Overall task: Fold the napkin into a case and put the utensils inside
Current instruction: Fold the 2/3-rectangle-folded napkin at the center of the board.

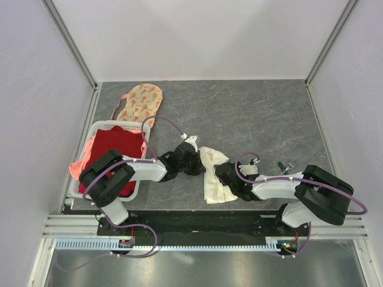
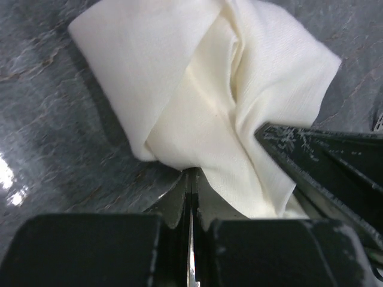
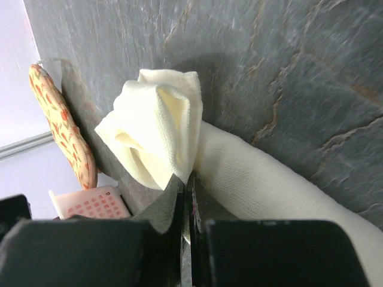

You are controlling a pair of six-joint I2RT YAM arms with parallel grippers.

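The cream-white napkin (image 1: 213, 179) lies bunched and partly folded on the grey table between my two arms. My left gripper (image 1: 200, 159) is shut on one edge of it; in the left wrist view the jaws (image 2: 191, 174) pinch the napkin (image 2: 197, 89), whose loose folds spread away from them. From the right, my right gripper (image 1: 222, 174) is shut on another part; its wrist view shows the gripper (image 3: 187, 179) clamped on a raised, rolled corner of the napkin (image 3: 161, 119). The small utensils (image 1: 289, 164) lie on the table beside the right arm, apart from the cloth.
A white basket (image 1: 99, 127) with a red cloth (image 1: 114, 149) stands at the left. A peach floral cloth (image 1: 140, 101) lies on the table beyond the basket's far end, and it (image 3: 63, 125) also shows in the right wrist view. The right arm's black body (image 2: 326, 170) crosses the left wrist view.
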